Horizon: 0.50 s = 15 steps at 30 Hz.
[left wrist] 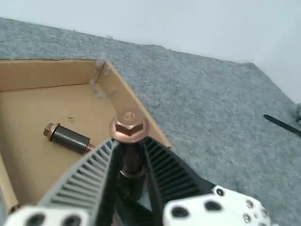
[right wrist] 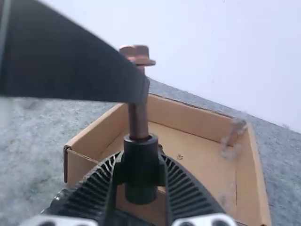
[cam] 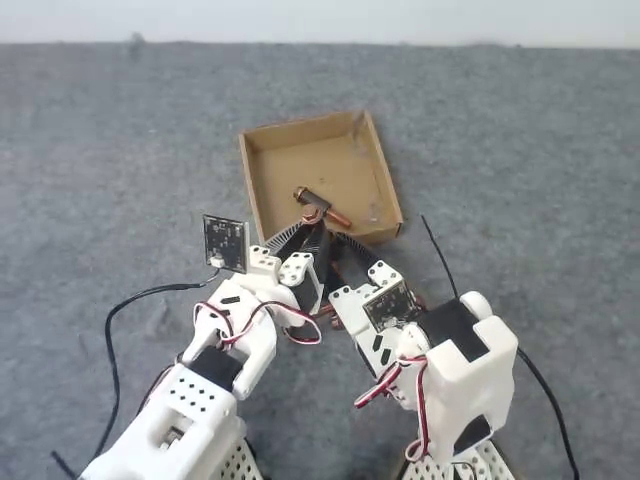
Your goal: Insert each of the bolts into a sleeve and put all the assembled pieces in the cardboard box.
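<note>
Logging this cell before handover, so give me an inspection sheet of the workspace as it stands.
Surface: grey carpet.
Job's things: cardboard box holds one assembled piece; bolt partly inside sleeve.
Clutter: nothing seen.
Grippers: left gripper shut on the bolt; right gripper shut on the sleeve.
Cables: black cable lies on the carpet.
Surroundings: pale wall behind.

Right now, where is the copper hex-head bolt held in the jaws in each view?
Left wrist view: copper hex-head bolt clamped in the jaws of the left gripper.
Right wrist view: its head above the black cylindrical sleeve in the right gripper.
High view: not distinguishable where the jaws meet.
Shared landmark: brown cardboard box.
</note>
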Tool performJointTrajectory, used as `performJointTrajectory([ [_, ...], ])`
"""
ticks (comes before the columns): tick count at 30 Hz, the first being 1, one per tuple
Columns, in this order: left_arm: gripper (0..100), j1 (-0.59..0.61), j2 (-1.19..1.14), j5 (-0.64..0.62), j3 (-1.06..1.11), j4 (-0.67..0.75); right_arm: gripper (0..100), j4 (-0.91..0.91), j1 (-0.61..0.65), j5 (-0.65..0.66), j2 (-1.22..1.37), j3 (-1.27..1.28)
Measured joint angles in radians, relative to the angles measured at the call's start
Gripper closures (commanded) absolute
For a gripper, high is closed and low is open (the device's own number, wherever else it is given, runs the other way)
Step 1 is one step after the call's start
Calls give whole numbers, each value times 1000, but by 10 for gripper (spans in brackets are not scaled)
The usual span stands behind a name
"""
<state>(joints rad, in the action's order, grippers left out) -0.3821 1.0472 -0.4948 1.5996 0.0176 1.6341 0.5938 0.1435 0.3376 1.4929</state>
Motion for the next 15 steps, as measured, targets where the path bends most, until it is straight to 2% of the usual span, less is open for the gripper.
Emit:
performJointTrajectory([
  [15,990,-31,2,0,35,2,993,55,6,2,0,11],
])
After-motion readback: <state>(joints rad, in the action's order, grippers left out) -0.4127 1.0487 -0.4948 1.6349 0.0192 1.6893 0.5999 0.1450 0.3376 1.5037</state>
